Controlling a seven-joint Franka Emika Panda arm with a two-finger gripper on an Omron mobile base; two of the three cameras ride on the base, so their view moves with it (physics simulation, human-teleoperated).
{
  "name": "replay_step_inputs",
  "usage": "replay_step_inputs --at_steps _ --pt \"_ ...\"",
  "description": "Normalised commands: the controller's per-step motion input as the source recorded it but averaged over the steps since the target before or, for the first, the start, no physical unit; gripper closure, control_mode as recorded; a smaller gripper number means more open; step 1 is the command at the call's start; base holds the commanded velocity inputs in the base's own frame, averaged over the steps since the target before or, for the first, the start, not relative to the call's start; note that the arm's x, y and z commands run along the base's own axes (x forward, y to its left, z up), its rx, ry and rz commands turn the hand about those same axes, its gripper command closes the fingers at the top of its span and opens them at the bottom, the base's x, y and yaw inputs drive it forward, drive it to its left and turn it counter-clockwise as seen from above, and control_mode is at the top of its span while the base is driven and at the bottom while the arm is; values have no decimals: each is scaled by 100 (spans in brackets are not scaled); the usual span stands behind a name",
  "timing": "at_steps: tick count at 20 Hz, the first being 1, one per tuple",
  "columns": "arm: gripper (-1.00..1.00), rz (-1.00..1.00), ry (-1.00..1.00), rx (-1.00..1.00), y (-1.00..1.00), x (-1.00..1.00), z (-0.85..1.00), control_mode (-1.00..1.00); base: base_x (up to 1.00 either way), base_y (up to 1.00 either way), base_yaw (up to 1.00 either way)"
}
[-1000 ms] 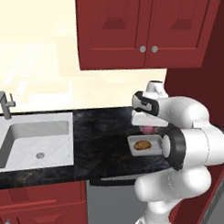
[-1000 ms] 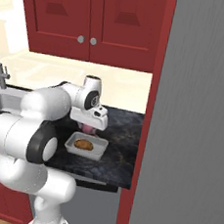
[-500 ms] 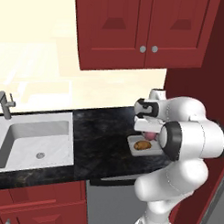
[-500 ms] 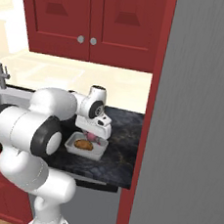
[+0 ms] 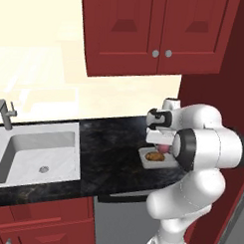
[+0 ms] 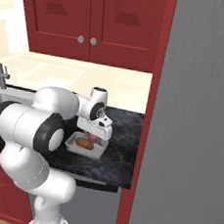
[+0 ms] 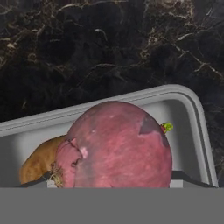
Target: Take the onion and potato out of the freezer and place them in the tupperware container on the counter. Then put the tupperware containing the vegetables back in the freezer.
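The tupperware container (image 7: 192, 109) sits on the black marbled desk (image 5: 113, 143), to the right of the steel sink (image 5: 35, 153) and below the dark red upper cabinets (image 5: 157, 33). In the right base view the same tub (image 6: 85, 148) lies just left of the tall grey freezer (image 6: 197, 118), whose door is open.

Inside the tub a red onion (image 7: 118, 146) lies against a brown potato (image 7: 39, 159); the potato is on the side of the tub nearer the sink. From the left base view the potato (image 5: 153, 156) shows clearly and the onion (image 5: 163, 148) is partly hidden under the hand.

The end effector (image 5: 160, 143) hangs directly over the tub, right above the onion. Its jaws stand wide, but whether they grip the onion I cannot tell.
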Motion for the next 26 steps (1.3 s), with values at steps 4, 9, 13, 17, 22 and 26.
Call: replay_step_inputs --at_steps 4,9,13,17,22,26 --pt "-100 0 -3 0 0 -18 0 -100 0 0 0" --pt "-100 0 -5 0 0 -21 26 -100 0 0 0" --pt "-100 0 0 0 18 -14 40 -100 0 0 0" --pt "-100 0 0 0 14 -1 19 -100 0 0 0" --pt "-100 0 -1 0 25 -7 21 -100 0 0 0" --pt "-100 0 4 0 58 -28 9 -100 0 0 0"
